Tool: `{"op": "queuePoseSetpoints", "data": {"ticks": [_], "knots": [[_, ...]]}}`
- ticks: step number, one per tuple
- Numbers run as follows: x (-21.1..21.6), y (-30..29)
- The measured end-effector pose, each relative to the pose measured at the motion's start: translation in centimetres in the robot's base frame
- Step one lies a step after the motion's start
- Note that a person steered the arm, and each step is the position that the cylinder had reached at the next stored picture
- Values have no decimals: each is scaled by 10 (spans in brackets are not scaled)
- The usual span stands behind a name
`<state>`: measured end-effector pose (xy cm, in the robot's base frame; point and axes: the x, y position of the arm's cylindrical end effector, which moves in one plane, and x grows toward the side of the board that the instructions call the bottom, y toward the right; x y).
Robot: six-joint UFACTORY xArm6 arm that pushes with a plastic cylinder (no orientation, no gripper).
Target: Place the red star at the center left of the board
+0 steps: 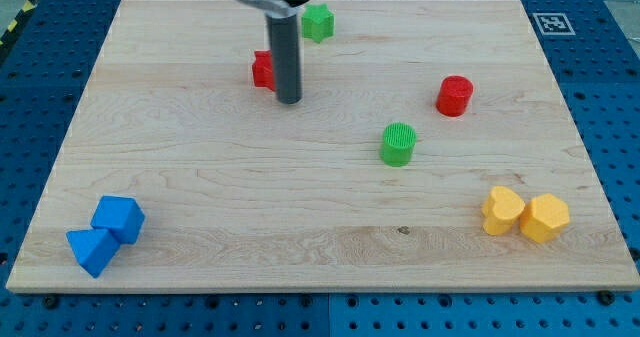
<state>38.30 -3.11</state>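
The red star [263,69] lies on the wooden board [200,177] in the upper middle-left part, partly hidden behind my rod. My tip [289,100] rests on the board just right of and slightly below the red star, touching or nearly touching it. A green star [318,22] lies near the view's top, up and to the right of my tip.
A red cylinder [454,96] and a green cylinder [398,144] lie right of centre. Two yellow blocks [503,211] [545,218] sit at the bottom right. A blue cube [119,218] and a blue triangular block [91,250] sit at the bottom left.
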Motion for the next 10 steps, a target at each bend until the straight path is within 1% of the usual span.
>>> {"op": "queuePoseSetpoints", "data": {"ticks": [1, 2, 4, 5, 6, 7, 8, 9, 10], "knots": [[-25, 7], [-34, 2], [-34, -65], [-34, -78], [-48, -79], [-47, -110], [-37, -144], [-27, -165], [-27, -178]]}}
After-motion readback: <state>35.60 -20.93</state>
